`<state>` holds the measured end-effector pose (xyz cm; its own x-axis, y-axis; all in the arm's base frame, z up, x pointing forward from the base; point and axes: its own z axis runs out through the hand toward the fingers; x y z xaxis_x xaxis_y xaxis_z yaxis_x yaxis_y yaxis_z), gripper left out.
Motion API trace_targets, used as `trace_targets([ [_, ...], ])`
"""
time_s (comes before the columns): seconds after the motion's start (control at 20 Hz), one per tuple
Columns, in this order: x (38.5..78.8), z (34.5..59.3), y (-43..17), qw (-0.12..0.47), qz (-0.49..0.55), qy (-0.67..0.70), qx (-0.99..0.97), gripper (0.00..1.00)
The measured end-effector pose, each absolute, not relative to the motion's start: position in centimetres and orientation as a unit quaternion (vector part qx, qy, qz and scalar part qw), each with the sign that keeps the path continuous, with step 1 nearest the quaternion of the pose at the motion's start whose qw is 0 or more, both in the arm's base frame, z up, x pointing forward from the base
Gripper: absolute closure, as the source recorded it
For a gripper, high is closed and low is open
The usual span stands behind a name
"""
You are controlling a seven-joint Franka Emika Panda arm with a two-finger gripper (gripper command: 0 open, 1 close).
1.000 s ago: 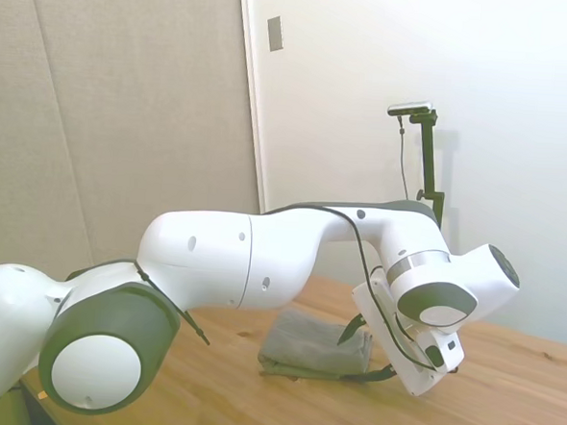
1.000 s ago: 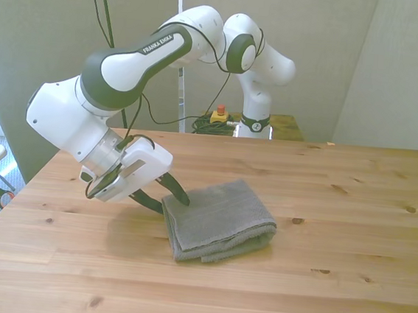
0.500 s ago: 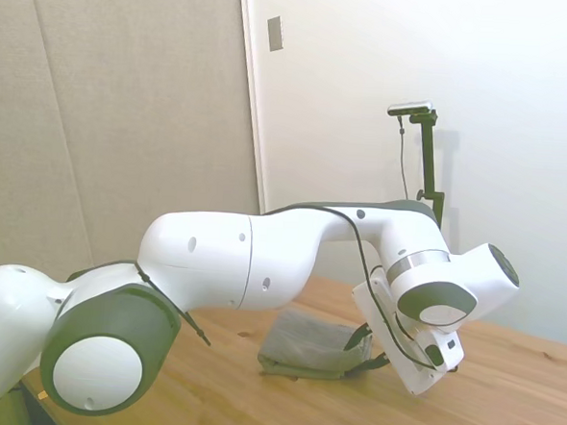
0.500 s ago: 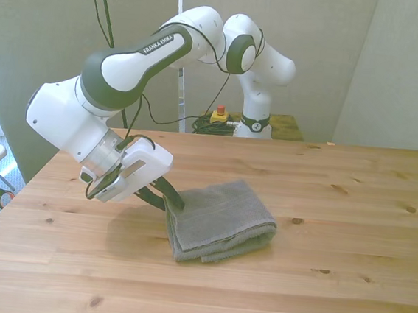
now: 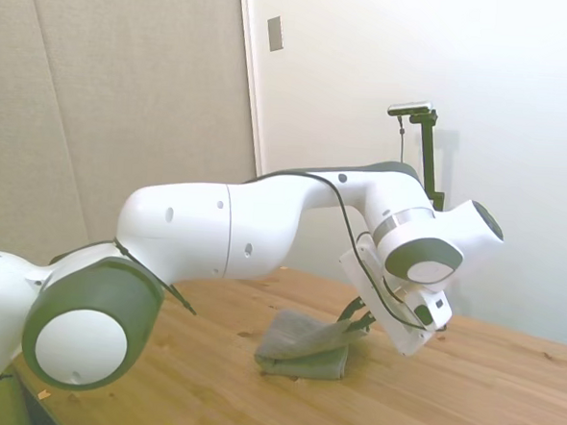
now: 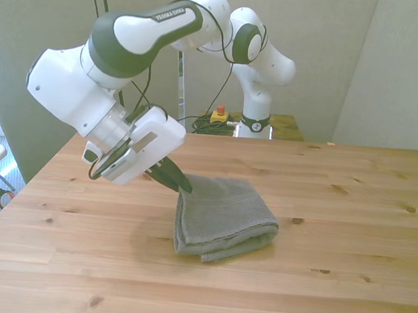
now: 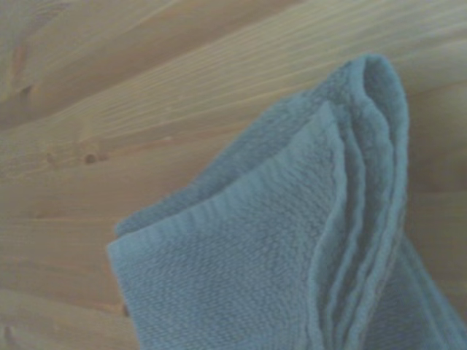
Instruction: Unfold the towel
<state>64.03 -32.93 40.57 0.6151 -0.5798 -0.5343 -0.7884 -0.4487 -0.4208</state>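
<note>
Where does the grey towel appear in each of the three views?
Side view: the towel lies low in the middle, under the gripper.
Front view: the towel is central on the table.
Wrist view: the towel fills the lower right of the picture.
Shared landmark: its lifted corner.

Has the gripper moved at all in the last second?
Yes. The gripper has risen off the table, lifting the towel corner with it.
</note>
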Motion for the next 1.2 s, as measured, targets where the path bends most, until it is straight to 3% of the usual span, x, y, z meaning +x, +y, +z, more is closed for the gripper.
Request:
trace_targets([
  [0.3, 63.5, 43.5, -26.8, 0.328, 0.165, 0.363, -0.856, 1.0],
  [0.8, 61.3, 44.6, -18.3, 0.313, 0.147, 0.298, -0.89, 1.0],
  [1.2, 58.4, 43.8, -12.7, 0.295, 0.133, 0.127, -0.938, 1.0],
])
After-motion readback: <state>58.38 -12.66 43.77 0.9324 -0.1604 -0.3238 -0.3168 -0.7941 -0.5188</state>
